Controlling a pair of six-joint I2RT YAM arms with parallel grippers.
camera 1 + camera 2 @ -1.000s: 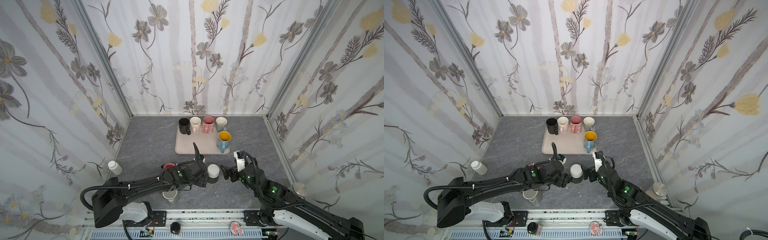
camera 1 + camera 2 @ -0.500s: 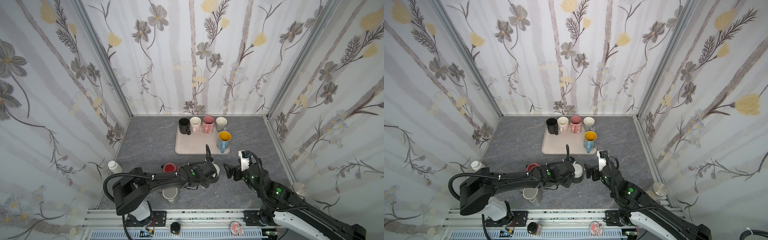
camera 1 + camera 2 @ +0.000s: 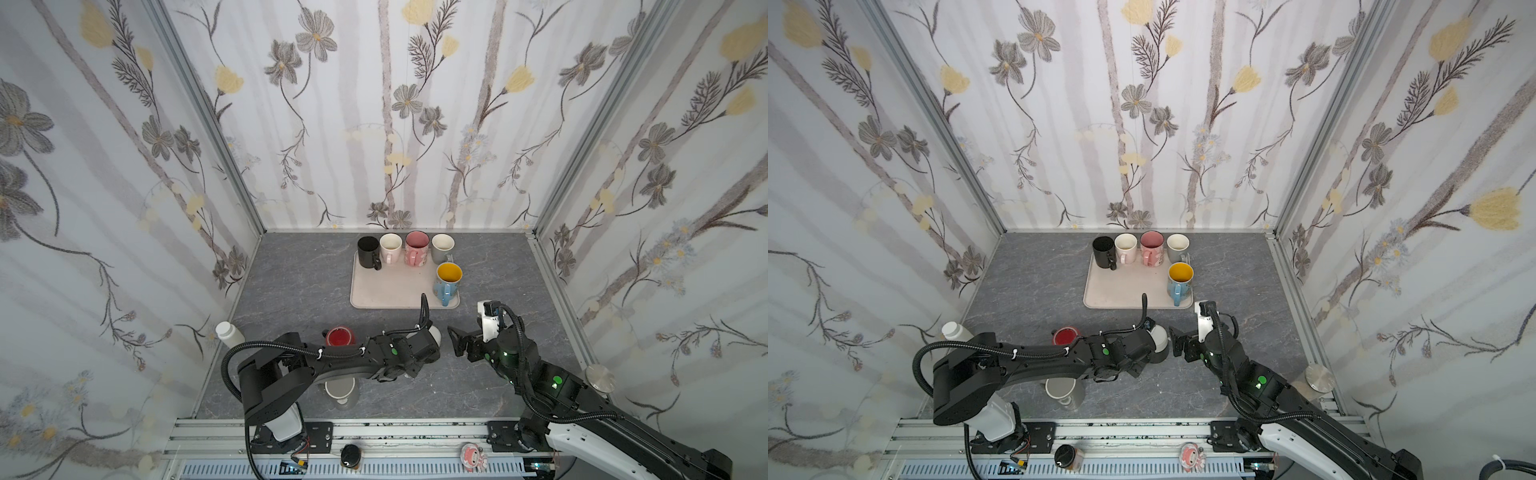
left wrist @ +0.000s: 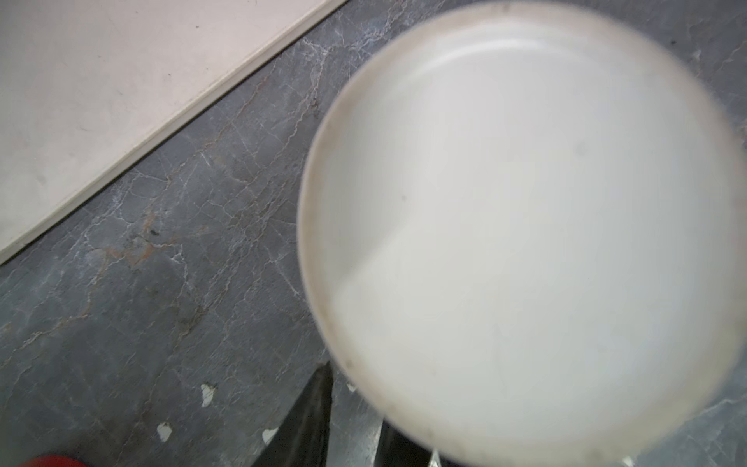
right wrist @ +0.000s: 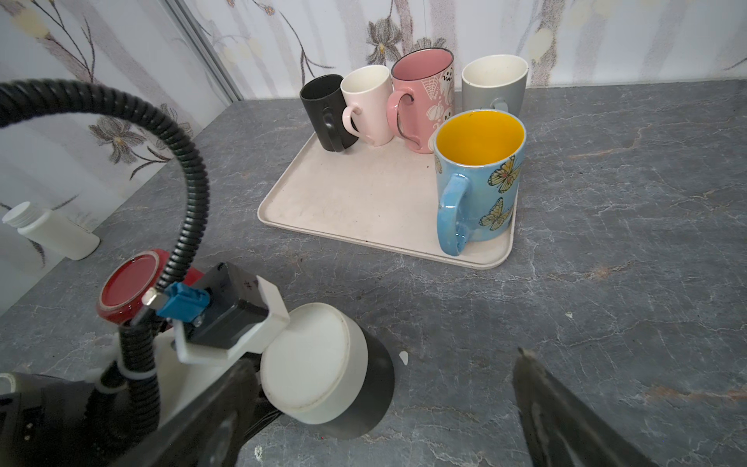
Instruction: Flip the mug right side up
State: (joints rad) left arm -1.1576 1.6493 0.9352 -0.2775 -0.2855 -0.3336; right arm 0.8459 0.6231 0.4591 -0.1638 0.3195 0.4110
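The mug [image 3: 434,332] [image 3: 1158,336] stands upside down on the grey tabletop, its white base up and its dark lower part [image 5: 372,388] on the surface. That base fills the left wrist view [image 4: 525,226]. My left gripper [image 3: 428,351] [image 4: 355,400] reaches in from the left with its jaws drawn narrow against the mug's near side. The contact spot is hidden under the base. My right gripper [image 3: 455,343] [image 5: 382,358] is wide open just right of the mug, facing it, holding nothing.
A beige tray [image 3: 390,291] behind holds several upright mugs, the blue butterfly one [image 5: 481,182] nearest. A red upside-down mug [image 3: 340,336] and a grey mug [image 3: 340,390] sit by the left arm. A white bottle [image 3: 227,332] is at far left, a metal disc [image 3: 599,377] at right.
My left gripper slid right up against the mug and its jaws narrowed from wide open. The right gripper drew back slightly to the right and stayed open.
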